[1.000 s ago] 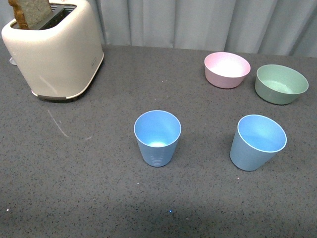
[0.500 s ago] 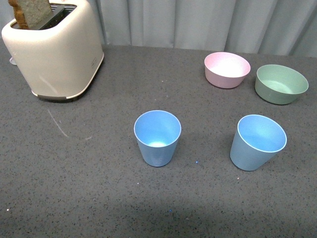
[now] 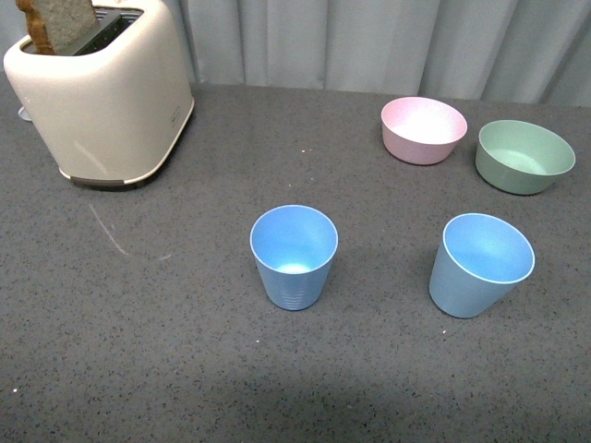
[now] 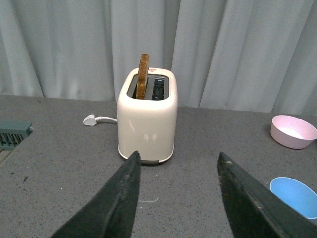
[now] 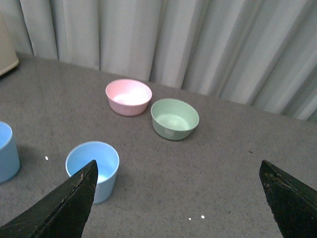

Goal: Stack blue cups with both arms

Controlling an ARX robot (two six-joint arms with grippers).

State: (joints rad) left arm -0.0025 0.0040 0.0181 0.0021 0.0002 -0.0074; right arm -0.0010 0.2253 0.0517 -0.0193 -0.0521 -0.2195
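Observation:
Two light blue cups stand upright and apart on the grey table: one point(image 3: 294, 255) near the middle, the other point(image 3: 480, 264) to its right. Neither arm shows in the front view. In the left wrist view my left gripper point(image 4: 177, 156) is open and empty, above the table, with the middle cup's rim point(image 4: 294, 195) off to one side. In the right wrist view my right gripper point(image 5: 178, 166) is wide open and empty, with the right cup point(image 5: 94, 169) just beyond one finger point(image 5: 69, 203) and the other cup point(image 5: 7, 151) at the frame edge.
A cream toaster point(image 3: 97, 92) with a slice of bread point(image 3: 57, 23) stands at the back left; its plug point(image 4: 90, 119) lies behind it. A pink bowl point(image 3: 423, 129) and a green bowl point(image 3: 523, 155) sit at the back right. A grey curtain point(image 3: 369, 41) closes the back.

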